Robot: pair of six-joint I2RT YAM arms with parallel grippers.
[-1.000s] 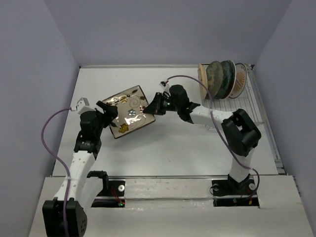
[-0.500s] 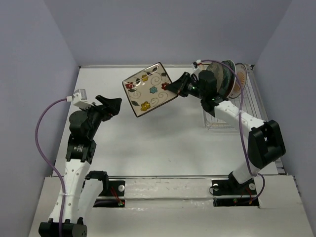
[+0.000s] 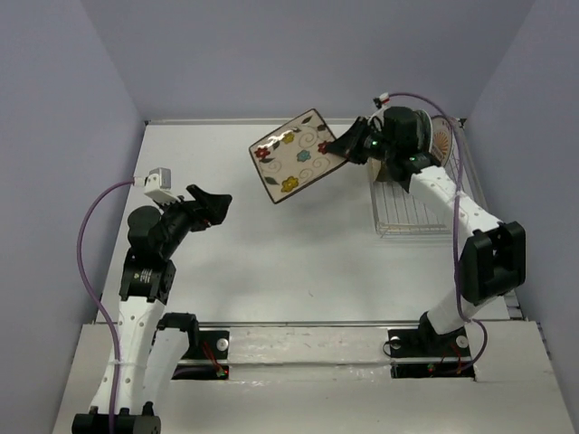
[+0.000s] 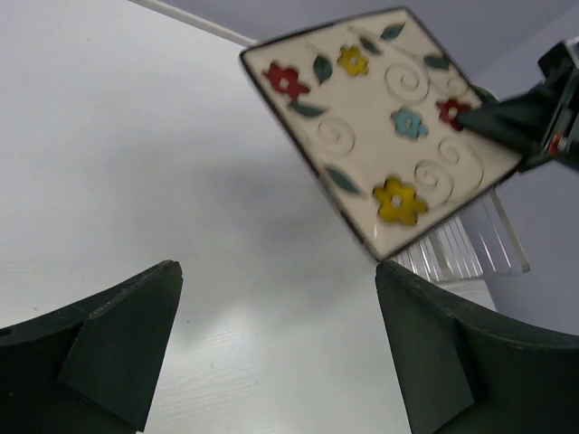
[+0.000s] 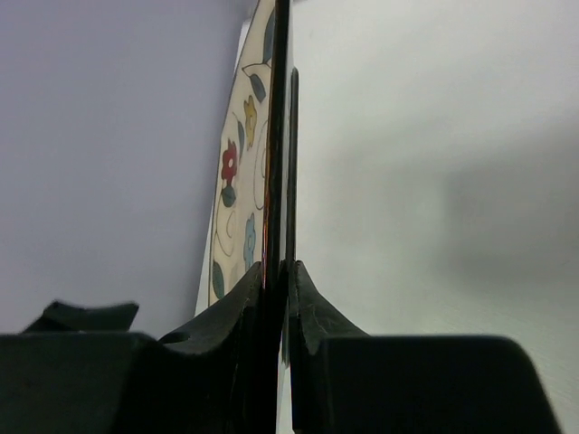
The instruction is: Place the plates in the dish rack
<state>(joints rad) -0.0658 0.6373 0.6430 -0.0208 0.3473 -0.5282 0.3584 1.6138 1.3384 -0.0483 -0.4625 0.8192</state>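
Top external view: the square cream floral plate [image 3: 298, 155] is held in the air above the table [image 3: 298, 262], tilted with its flowered face upward, just left of the dish rack [image 3: 416, 217]. Its rim is pinched by the right gripper [image 3: 340, 150], whose fingers are closed narrowly on it. In the right wrist view the plate is seen edge-on between them. An orange-sunburst plate [image 3: 441, 137] is seen standing at the rack's far end. The left gripper [image 3: 213, 202] is raised over the table's left side, fingers spread wide with nothing between them, well apart from the square plate.
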